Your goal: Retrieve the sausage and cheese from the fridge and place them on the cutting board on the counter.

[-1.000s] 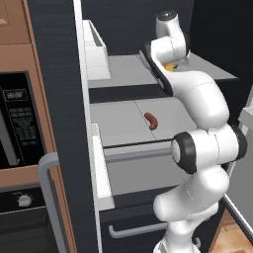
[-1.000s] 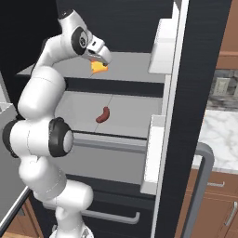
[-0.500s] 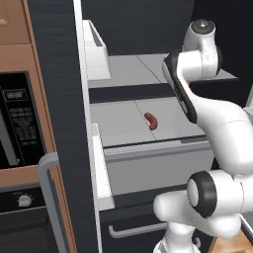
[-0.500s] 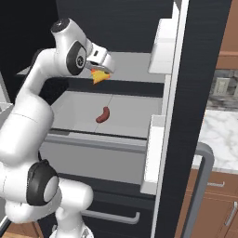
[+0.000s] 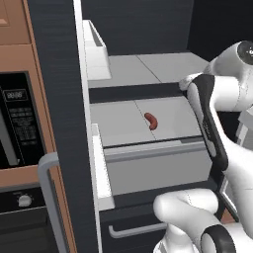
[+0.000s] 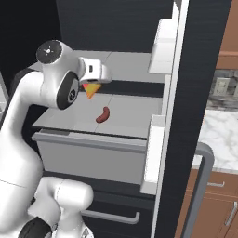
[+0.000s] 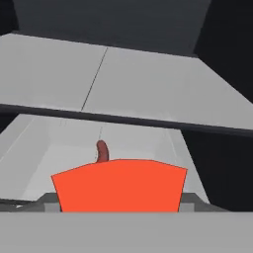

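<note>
Cheese sits clamped between my fingers, off its shelf; sausage beyond them waits in the fridge.

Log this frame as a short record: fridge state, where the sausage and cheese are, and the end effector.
fridge: door open, grey shelves exposed
sausage: lying on the lower grey shelf, untouched
cheese: orange wedge held in the end effector, off the shelves
end effector: closed on the cheese, raised above the lower shelf, near the fridge opening
task stage: cheese picked, sausage not yet picked
</note>
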